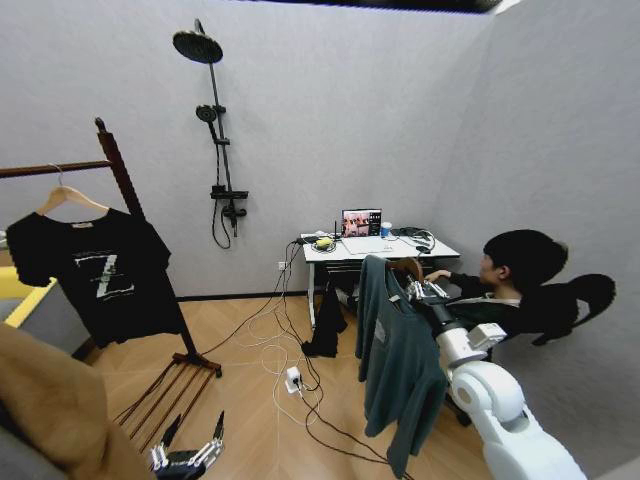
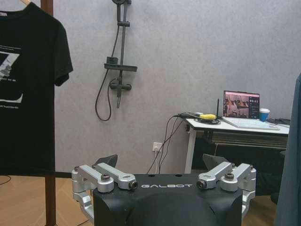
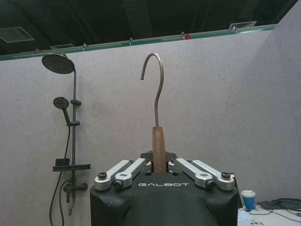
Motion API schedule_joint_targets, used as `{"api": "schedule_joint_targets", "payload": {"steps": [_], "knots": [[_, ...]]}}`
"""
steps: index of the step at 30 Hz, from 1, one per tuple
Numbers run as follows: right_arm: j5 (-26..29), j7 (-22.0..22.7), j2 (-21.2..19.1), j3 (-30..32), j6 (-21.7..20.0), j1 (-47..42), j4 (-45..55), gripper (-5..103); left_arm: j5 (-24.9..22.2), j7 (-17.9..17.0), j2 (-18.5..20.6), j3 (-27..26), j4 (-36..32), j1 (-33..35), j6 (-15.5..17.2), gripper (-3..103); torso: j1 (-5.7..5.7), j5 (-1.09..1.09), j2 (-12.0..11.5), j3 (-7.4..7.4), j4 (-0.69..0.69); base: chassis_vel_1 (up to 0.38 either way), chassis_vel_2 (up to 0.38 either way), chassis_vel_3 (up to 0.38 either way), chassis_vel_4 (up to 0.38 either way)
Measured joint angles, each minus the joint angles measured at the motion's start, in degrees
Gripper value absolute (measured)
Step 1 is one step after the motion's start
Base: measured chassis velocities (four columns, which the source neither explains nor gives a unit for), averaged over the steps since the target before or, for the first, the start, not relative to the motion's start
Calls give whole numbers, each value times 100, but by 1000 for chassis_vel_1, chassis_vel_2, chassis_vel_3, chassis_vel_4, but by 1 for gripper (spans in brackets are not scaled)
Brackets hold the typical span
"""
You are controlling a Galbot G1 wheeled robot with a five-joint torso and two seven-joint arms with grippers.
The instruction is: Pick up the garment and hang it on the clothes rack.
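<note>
I am carrying the garment (image 1: 398, 365) with the right gripper (image 3: 159, 165) clenched on its hanger (image 3: 158, 117), well apart from the clothes rack (image 1: 118, 170). Left gripper (image 2: 165, 181) is hanging released, low. Risk: sleeves snagging floor cables (image 1: 290, 370); hook missing the bar beside the black T-shirt (image 1: 100, 270).

clothes rack (image 1: 120, 180): left end cut off | laptop screen (image 1: 361, 222): unreadable

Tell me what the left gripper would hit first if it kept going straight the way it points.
Probably the grey back wall: the left gripper, open, aims between the black T-shirt and the white desk, though depth is unclear.
</note>
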Motion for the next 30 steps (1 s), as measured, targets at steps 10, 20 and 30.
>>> {"api": "schedule_joint_targets", "payload": {"steps": [10,20,30], "knots": [[-15,-72,42,-59,55,4,-70,10,0,0,1,0,0,0,0,100,-4,2,-9,-4,3,-233,236,243,-260],[-55,-104,79,-196,138,78,-192,10,0,0,0,-1,0,-1,0,100,-5,1,-13,-6,2,-328,337,331,-338],[-100,-313,157,-809,291,391,-559,10,0,0,1,0,0,-2,0,100,0,1,-20,-5,-1,-207,200,166,-139]]}}
